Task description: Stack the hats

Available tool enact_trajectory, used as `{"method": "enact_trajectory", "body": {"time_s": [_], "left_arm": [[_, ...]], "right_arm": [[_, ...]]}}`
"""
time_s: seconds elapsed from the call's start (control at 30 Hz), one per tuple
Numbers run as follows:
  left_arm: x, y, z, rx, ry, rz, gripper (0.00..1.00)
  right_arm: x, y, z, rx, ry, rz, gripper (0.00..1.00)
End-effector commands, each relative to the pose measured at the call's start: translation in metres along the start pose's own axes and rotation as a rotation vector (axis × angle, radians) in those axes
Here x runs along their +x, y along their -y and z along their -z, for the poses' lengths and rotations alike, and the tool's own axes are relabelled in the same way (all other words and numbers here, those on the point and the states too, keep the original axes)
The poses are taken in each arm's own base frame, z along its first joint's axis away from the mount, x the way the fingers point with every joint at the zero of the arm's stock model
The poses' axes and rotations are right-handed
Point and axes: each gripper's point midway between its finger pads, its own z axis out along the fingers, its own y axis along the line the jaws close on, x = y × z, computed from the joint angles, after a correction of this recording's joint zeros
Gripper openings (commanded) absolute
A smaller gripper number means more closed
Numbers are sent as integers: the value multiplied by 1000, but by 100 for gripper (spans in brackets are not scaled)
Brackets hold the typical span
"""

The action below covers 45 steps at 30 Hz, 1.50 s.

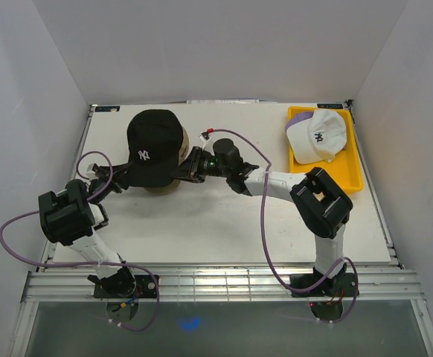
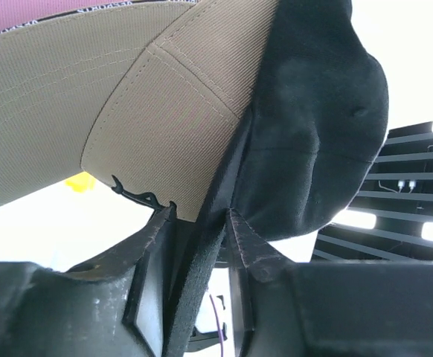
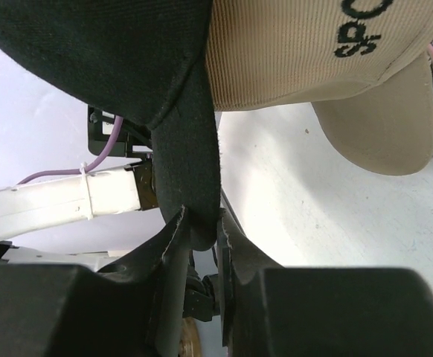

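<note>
— Left gripper and right gripper: what do they hold?
— Each is clamped on the black cap, at opposite edges. It sits over the tan cap mid-table, and the white cap lies in the yellow tray.

An upper cap covers a lower cap between the left end effector and right end effector. Far right, a third cap overlaps a fourth cap in a tray.
</note>
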Motion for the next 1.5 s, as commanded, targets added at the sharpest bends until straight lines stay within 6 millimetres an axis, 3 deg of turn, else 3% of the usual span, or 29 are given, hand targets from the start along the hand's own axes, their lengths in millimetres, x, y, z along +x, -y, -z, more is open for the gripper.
{"method": "enact_trajectory", "body": {"time_s": [0.0, 0.6, 0.87, 1.17, 1.47], "left_arm": [[33, 32, 8, 133, -94, -368, 40], [26, 34, 5, 132, -83, -346, 14], [22, 28, 4, 102, -76, -345, 12], [6, 0, 2, -18, -13, -346, 0], [-16, -34, 3, -154, 81, -301, 0]], "right_arm": [[-2, 24, -2, 42, 25, -4, 22], [15, 66, -2, 118, -8, -34, 15], [24, 87, 2, 153, -21, -60, 13], [28, 104, 4, 180, -39, -79, 13], [25, 111, 8, 202, -45, -73, 12]]}}
